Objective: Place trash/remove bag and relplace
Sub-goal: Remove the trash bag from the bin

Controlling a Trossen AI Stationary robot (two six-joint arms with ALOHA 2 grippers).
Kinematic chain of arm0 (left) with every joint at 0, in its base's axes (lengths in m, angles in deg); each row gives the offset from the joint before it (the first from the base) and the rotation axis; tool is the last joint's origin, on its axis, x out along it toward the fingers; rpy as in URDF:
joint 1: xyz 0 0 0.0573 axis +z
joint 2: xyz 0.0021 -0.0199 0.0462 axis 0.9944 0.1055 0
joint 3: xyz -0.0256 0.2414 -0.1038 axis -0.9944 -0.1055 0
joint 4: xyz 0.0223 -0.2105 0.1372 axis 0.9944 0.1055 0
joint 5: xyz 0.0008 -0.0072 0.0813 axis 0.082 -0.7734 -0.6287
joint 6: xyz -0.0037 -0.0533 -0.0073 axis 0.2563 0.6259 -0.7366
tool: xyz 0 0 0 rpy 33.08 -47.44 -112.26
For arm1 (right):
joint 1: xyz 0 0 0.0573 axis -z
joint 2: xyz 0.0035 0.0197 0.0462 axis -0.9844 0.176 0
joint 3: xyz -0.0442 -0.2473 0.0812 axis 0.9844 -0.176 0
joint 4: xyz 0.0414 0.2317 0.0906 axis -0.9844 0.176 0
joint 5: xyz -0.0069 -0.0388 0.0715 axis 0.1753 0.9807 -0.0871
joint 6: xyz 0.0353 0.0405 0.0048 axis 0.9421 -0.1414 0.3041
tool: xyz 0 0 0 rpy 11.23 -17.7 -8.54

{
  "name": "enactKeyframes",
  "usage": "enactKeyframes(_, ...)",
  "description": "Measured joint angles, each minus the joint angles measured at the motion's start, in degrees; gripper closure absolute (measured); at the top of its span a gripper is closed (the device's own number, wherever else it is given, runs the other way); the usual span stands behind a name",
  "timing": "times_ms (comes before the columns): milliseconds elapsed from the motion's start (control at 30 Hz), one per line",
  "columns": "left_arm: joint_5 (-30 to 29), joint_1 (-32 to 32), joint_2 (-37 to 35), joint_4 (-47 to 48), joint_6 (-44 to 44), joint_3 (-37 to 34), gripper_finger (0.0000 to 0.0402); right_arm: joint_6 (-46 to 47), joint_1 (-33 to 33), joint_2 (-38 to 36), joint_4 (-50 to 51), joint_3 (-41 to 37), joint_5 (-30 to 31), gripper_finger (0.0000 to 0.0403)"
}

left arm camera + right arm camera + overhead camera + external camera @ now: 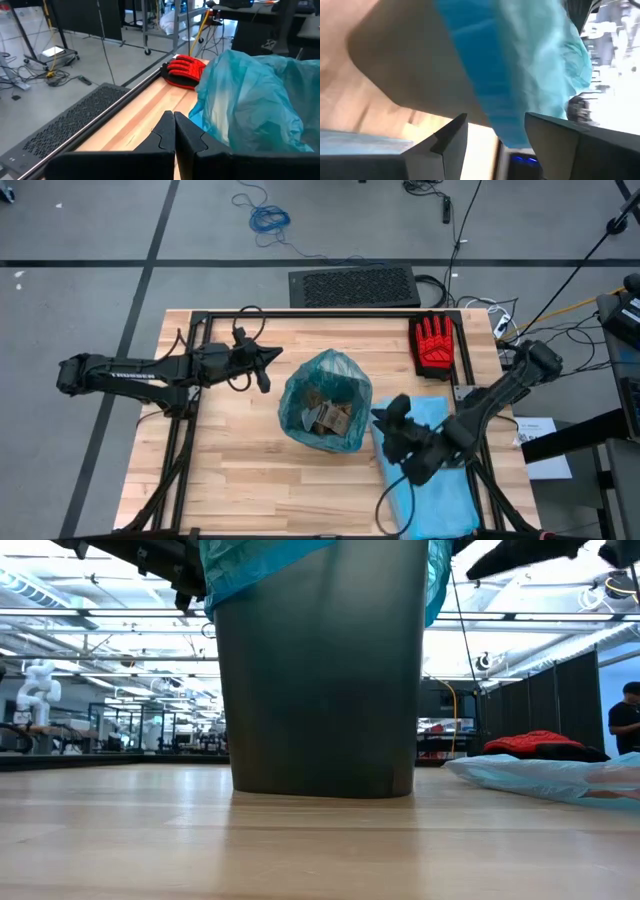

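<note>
The thin, crinkly bag (326,402) lining the bin mid-tabletop, trash (327,420) inside, looks light and slippery, best pinched at its rim; right gripper (495,132) fingers apart beside it, left gripper (174,131) fingers together.

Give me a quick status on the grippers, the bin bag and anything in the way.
Left gripper shut, left of bin. Right gripper open beside bin, empty. Teal bag lining the bin, trash inside. Red glove and pale blue bag lie right.
</note>
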Motion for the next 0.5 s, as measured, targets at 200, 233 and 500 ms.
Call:
enactKeyframes(200, -2.53, -0.54, 0.0, -0.06, 0.03, 0.0, 0.0401, 0.5, 0.94, 6.51, -4.11, -0.02, 7.97, 0.0211)
enactKeyframes(233, -2.72, -0.56, 0.0, -0.04, 0.1, 0.0, 0.0401, 0.56, 1.3, 7.12, -4.74, -0.02, 9.7, 0.0211)
enactKeyframes(500, -3.11, -0.52, 0.0, -0.09, -0.99, 0.0, 0.0401, 1.3, 2.2, 8.84, -9.63, -0.02, 24.68, 0.0241)
